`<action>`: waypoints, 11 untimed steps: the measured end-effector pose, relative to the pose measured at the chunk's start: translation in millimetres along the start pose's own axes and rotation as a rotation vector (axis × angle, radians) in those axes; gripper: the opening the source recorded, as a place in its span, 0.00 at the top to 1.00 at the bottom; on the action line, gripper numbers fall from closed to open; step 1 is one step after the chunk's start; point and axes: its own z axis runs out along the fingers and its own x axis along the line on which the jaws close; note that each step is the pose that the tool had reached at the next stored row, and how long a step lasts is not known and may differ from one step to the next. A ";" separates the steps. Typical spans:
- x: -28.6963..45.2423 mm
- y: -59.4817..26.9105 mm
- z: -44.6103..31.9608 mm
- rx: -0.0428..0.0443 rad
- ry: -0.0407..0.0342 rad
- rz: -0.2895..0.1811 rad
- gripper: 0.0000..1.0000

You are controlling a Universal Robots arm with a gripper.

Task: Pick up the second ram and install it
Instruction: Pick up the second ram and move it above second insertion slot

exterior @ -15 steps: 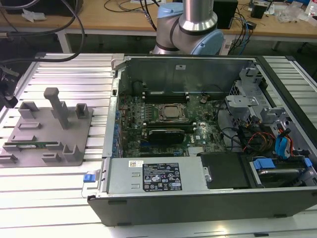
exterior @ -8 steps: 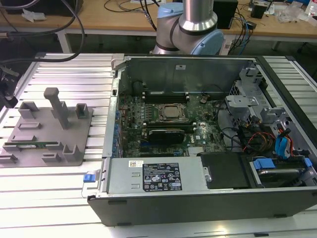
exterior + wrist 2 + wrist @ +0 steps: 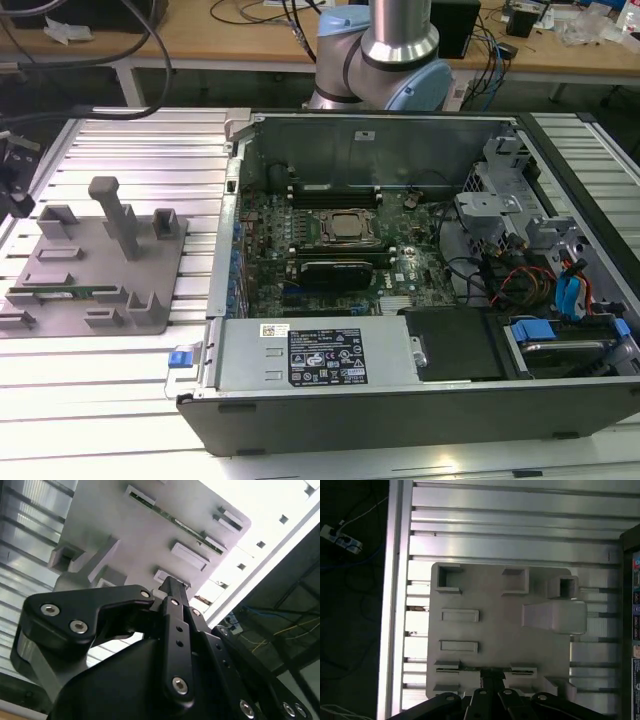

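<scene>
The second ram point(image 3: 62, 292) is a thin green stick lying in the front slot of the grey holder tray point(image 3: 100, 270), at the exterior view's left. In both wrist views my black gripper point(image 3: 492, 672) hangs well above the tray. Its fingers are together and hold nothing. In the first wrist view they cover the middle of the ram point(image 3: 467, 669). The second wrist view shows the ram point(image 3: 175, 519) edge-up between its holders, beyond my gripper point(image 3: 170, 586).
The open computer case point(image 3: 400, 400) lies to the exterior view's right of the tray, with the motherboard point(image 3: 330, 230), its processor and long black slots inside. A tall post point(image 3: 115, 215) stands up from the tray. Ribbed aluminium table point(image 3: 130, 140) surrounds both.
</scene>
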 end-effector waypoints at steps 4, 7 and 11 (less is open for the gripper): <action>0.0 0.0 0.2 -0.0026 0.0050 -0.110 0.92; 0.0 0.0 0.5 -0.0053 0.0105 -0.230 0.92; 0.0 0.0 1.0 -0.0089 0.0173 -0.383 0.92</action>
